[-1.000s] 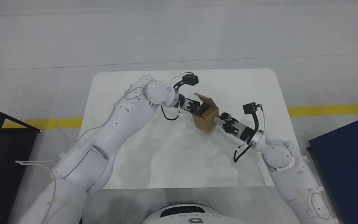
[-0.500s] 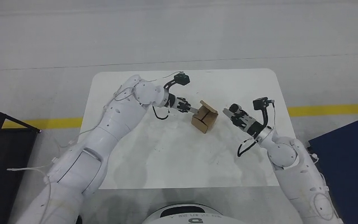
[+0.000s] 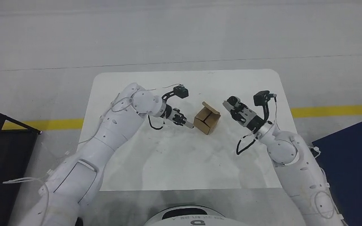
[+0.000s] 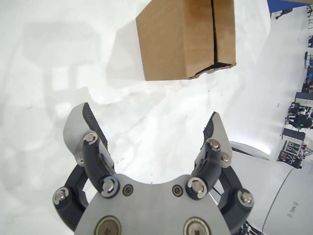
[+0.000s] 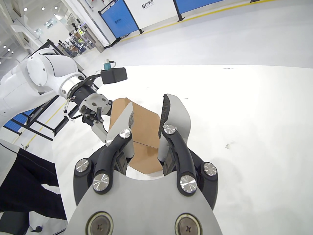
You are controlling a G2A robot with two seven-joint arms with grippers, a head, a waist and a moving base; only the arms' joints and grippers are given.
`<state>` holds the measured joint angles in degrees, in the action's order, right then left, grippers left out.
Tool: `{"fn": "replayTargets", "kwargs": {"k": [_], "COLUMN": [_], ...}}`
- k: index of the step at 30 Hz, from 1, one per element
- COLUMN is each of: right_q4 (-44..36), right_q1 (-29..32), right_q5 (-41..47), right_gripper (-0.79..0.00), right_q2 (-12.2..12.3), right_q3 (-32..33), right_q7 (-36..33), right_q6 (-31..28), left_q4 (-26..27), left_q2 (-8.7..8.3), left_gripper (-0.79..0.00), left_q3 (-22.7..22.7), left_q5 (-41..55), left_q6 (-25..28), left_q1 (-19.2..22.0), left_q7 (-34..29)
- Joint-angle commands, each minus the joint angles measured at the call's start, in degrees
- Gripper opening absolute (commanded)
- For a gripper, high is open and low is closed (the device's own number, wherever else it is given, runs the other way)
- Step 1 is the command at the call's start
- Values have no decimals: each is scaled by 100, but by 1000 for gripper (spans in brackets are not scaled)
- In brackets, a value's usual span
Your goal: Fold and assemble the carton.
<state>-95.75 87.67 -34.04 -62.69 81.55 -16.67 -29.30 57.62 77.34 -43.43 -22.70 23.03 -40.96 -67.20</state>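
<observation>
Two end effectors flank a small brown cardboard carton (image 3: 207,118) that stands free on the white table (image 3: 141,164), just right of centre in the top view, and neither one touches it. The left end effector (image 4: 149,113) sits just beside the carton's left side in that view, empty, its ribbed fingers (image 4: 94,125) spread wide. The right end effector (image 5: 148,106) hangs near the carton's upper right, parted to a narrower gap and likewise holding nothing.

From above, the carton's walls look squared into a box. Its top appears open, with one flap (image 3: 210,106) raised along the upper edge. In the left wrist view the carton fills the upper centre of the frame. There a dark seam (image 4: 214,25) runs down one side face and ends at a ragged corner where the panels do not quite meet.

On this evidence the body of the carton has been erected but the assembly is unfinished. The top flaps appear yet to be folded down and tucked, and the gaping seam may want pressing shut. With both end effectors off the cardboard, the next step would seem to call for a fresh grip, one steadying a wall while the other works a flap.
</observation>
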Motion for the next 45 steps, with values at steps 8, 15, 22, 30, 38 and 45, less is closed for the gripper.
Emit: {"fn": "replayTargets", "kwargs": {"k": [8, 15, 22, 30, 38, 45], "right_q4": [-19, -21, 190, 412, 431, 387], "right_q1": [-64, -119, -299, -496, -522, -485], "right_q5": [46, -147, -404, -517, -521, -524], "right_gripper": [-597, -600, -671, -733, -742, -742], "right_q2": [2, 29, 2, -30, -24, -10], "right_q3": [-344, -489, -692, -911, -930, -900], "right_q7": [-575, -995, -854, -811, -800, -786], "right_q6": [-288, -406, -202, -57, -28, 6], "left_q4": [-390, -670, -776, -638, -646, -816], "left_q2": [162, 235, 220, 203, 260, 324], "left_gripper": [0, 0, 0, 0, 0, 0], "left_q3": [369, 450, 456, 345, 455, 552], "left_q5": [-309, -273, -321, 28, 0, -247], "left_q6": [19, 90, 92, 321, 341, 335], "left_q1": [192, 321, 326, 262, 307, 458], "left_q7": [435, 560, 430, 472, 578, 879]}}
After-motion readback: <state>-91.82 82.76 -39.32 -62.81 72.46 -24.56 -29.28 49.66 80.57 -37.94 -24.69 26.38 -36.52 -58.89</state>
